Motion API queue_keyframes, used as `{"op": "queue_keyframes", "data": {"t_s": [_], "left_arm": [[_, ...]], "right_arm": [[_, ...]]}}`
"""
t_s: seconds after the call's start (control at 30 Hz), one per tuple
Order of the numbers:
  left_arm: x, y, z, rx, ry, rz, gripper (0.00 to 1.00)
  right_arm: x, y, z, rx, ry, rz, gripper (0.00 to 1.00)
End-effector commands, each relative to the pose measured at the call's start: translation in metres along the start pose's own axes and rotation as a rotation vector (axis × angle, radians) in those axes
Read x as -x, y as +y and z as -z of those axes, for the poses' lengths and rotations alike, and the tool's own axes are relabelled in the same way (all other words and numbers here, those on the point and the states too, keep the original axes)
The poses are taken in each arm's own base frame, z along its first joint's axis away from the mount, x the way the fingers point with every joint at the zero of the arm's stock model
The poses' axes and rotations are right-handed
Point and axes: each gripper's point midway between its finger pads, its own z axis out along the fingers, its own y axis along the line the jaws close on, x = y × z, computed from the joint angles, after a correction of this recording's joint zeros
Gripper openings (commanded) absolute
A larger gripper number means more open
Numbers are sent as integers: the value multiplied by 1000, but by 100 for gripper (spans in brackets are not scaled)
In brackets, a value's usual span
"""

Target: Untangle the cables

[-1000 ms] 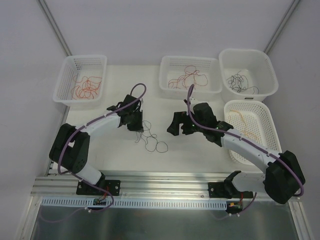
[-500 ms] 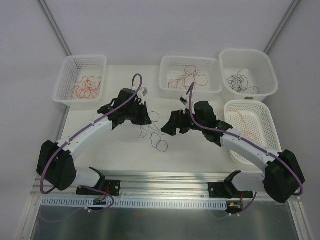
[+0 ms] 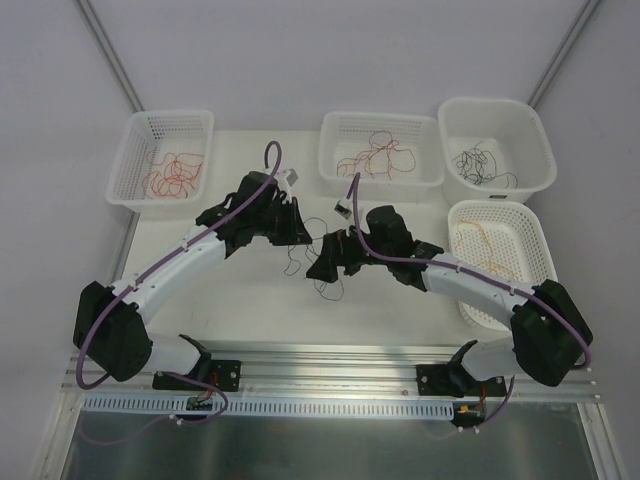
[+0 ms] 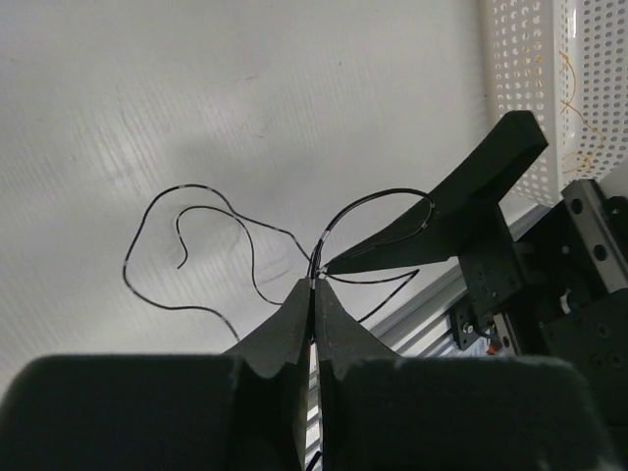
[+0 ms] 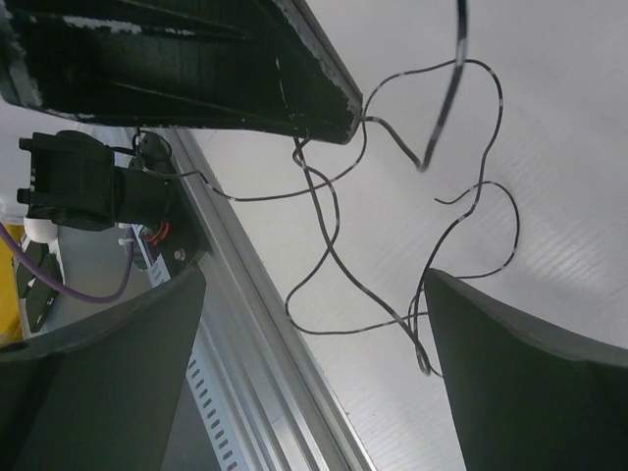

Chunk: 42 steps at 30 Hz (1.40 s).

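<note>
Two end effectors: the left end effector point(image 3: 302, 236) and the right end effector point(image 3: 318, 258) are close together over the middle of the white worktop point(image 3: 240, 300), tips near each other.
Left grip: the fingers are pressed fully together and pinch a thin black curly wire point(image 4: 186, 188) at their very tips.
Right grip: the fingers are spread wide with nothing clamped. Strands of the black wire hang in the gap between them. One strand seems to brush a finger.
Black wire: one part is up in the left grip. Its loops trail down to the worktop just nearward of both tools.
Far-left corner: a white lattice plastic basket point(image 3: 165, 118) holds orange-red curly wires point(image 3: 172, 175).
Far middle: a second white lattice basket point(image 3: 380, 120) holds red and dark maroon wires point(image 3: 375, 158).
Far right: a solid-walled white plastic tub point(image 3: 495, 104) holds black wires point(image 3: 482, 165).
Right edge: a long white lattice basket point(image 3: 495, 206) sits nearward of the tub and holds a yellowish tan wire point(image 3: 488, 250). The right arm's forearm passes over its near-left corner.
</note>
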Motion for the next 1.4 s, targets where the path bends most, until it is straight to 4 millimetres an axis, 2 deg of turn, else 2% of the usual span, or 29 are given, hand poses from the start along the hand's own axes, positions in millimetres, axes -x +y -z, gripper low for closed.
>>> {"op": "queue_keyframes", "data": {"t_s": [0.0, 0.03, 0.17, 0.23, 0.27, 0.37, 0.4, 0.43, 0.47, 0.53, 0.67, 0.77, 0.8, 0.83, 0.87, 0.9, 0.93, 1.03, 1.07, 1.13, 1.17, 1.23, 1.27, 1.3, 1.33, 1.37], "left_arm": [[11, -28, 14, -78, -33, 21, 0], [12, -29, 15, -79, -35, 25, 0], [13, -30, 17, -81, -44, 38, 0], [14, -30, 18, -78, -50, 45, 0], [14, -30, 18, -75, -52, 47, 0], [15, -28, 18, -67, -58, 49, 0], [14, -27, 18, -63, -59, 49, 0], [15, -26, 18, -59, -64, 45, 0], [15, -24, 18, -49, -69, 44, 0], [16, -22, 19, -38, -79, 37, 0], [22, -18, 24, -18, -116, -6, 7], [30, -16, 32, 3, -162, -47, 21], [33, -14, 34, 13, -177, -78, 27], [37, -13, 39, 28, -204, -92, 39], [39, -12, 42, 35, -217, -106, 45], [40, -9, 44, 45, -228, -132, 51], [44, -8, 51, 57, -257, -143, 61], [50, -2, 65, 87, -313, -173, 78], [53, 3, 70, 117, -339, -178, 89], [55, 11, 82, 149, -382, -192, 98], [56, 21, 85, 191, -402, -199, 99], [58, 26, 100, 216, -451, -206, 99], [57, 34, 102, 249, -462, -215, 99], [56, 39, 106, 266, -475, -215, 99], [56, 40, 114, 271, -502, -220, 99], [51, 46, 114, 288, -502, -226, 99]], "right_arm": [[21, 23, -9, 89, -43, 81, 99], [18, 22, -13, 89, -30, 75, 99], [11, 22, -23, 101, -6, 70, 88], [12, 22, -25, 108, -5, 68, 76], [11, 23, -25, 113, -2, 69, 66], [11, 22, -25, 106, -1, 73, 46], [11, 22, -22, 96, -3, 76, 32], [11, 22, -21, 89, -3, 80, 24], [12, 21, -19, 84, -4, 93, 12], [12, 22, -13, 72, -5, 104, 1], [14, 19, -4, 30, 2, 139, 1], [14, 14, 4, -13, 17, 138, 1], [16, 12, 7, -23, 12, 132, 1], [15, 11, 10, -39, 25, 122, 1], [21, 12, 15, -48, 13, 124, 1], [20, 5, 20, -83, 27, 122, 1], [30, 8, 26, -90, 10, 134, 1], [46, 3, 50, -160, -10, 143, 1], [63, 5, 59, -182, -40, 179, 1], [75, -3, 81, -246, -41, 189, 1], [89, -6, 98, -292, -62, 182, 1], [103, -11, 115, -330, -83, 179, 1], [116, -8, 129, -348, -103, 192, 1], [126, -15, 144, -386, -132, 182, 1], [134, -16, 153, -405, -152, 182, 1], [141, -17, 162, -420, -169, 190, 1]]}}
